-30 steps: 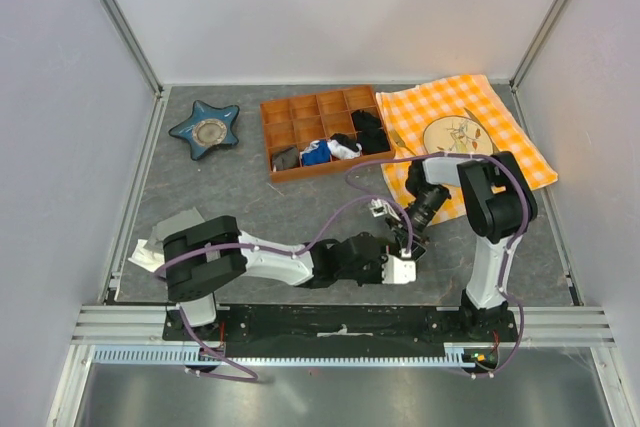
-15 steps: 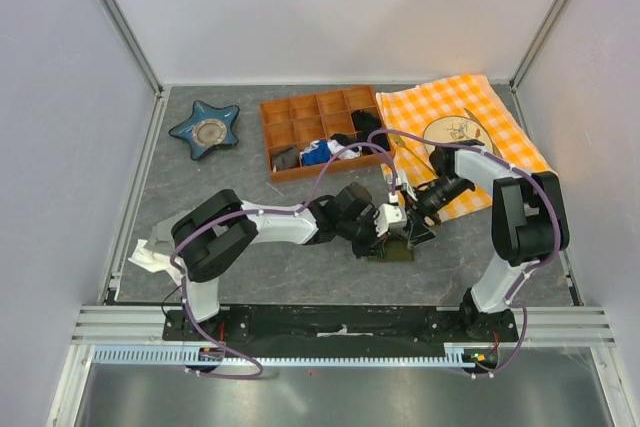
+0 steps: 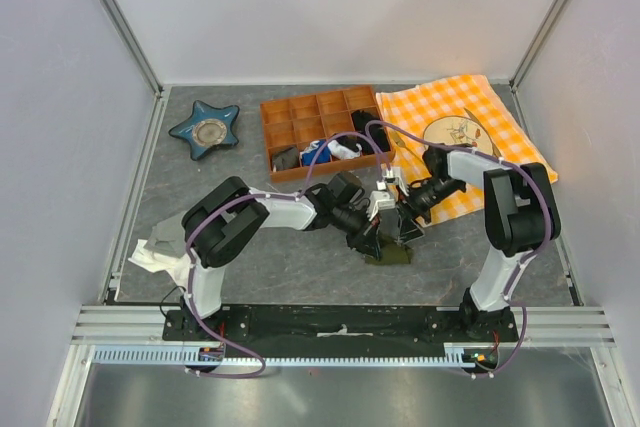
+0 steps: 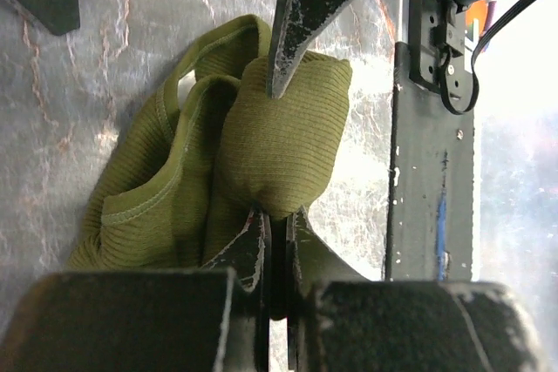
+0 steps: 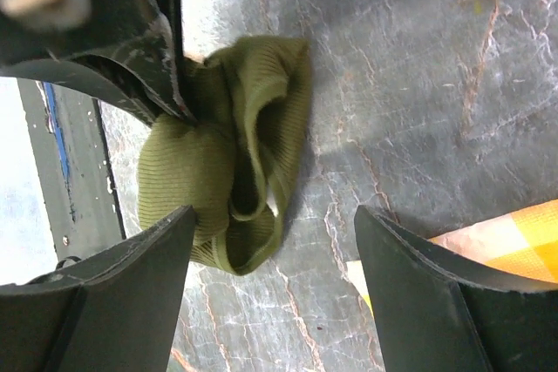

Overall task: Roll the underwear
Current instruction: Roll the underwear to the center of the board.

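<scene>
The underwear (image 3: 392, 255) is an olive-green bunched lump on the grey table, also in the left wrist view (image 4: 261, 145) and right wrist view (image 5: 222, 172). Its cream waistband is hidden in the folds. My left gripper (image 3: 368, 237) is shut on a fold at the lump's edge (image 4: 277, 215). My right gripper (image 3: 402, 227) is open, its jaws wide apart (image 5: 275, 211) just over the lump's other side. One right finger (image 4: 296, 23) touches the top of the cloth. The two grippers face each other closely across the underwear.
An orange compartment tray (image 3: 300, 107) with small black, blue and white garments stands behind. A blue star-shaped dish (image 3: 205, 129) is at the back left. An orange checked cloth (image 3: 500, 117) with a plate lies at the back right. Pale cloths (image 3: 160, 247) lie at the near left.
Both grippers have moved a little toward the tray, the left arm swinging back. The underwear shows bunched between them.
</scene>
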